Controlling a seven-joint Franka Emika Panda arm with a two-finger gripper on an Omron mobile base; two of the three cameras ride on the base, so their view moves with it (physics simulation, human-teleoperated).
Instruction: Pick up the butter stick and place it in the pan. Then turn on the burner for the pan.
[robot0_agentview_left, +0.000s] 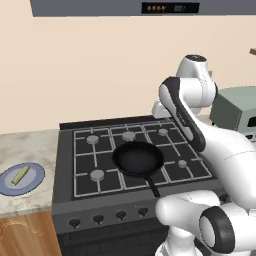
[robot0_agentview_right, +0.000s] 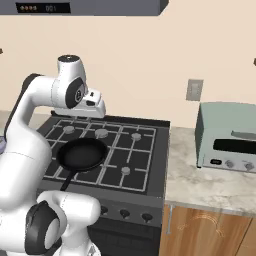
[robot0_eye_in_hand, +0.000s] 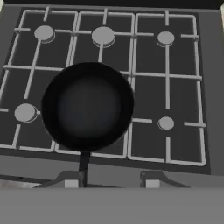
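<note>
gripper (robot0_eye_in_hand: 112, 183) hung high above the stove (robot0_agentview_left: 65, 165), its jaws open and holding nothing, the two light grey tips showing at the bottom of the hand view over the stove's front edge.

going left to right in the left base view: one round blue-grey plate (robot0_agentview_left: 35, 182) sat on the marble counter (robot0_agentview_left: 30, 145) to the left of the stove, near the counter's front edge, and one butter stick (robot0_agentview_left: 21, 175) lay flat on it, tilted. next came the stove, with one pan (robot0_agentview_left: 138, 158) resting on the grates near the middle, a little toward the front, its handle (robot0_agentview_left: 152, 186) pointing at the front edge. five burner caps showed around the pan: three along the back, one at front left and one at front right. four knobs (robot0_agentview_left: 109, 216) could be counted along the front panel, though the arm hid the right end. at the far right, on the counter past the stove, stood one toaster oven (robot0_agentview_right: 227, 137).

the butter was well apart from the gripper, so the arm faced a long reach to the left. the jaws were already open for the stick. the stick lay low and tilted, so a misaligned grasp could pinch a corner and slip. later, the wrong knob might be turned, since the pan straddled several grates.
</note>
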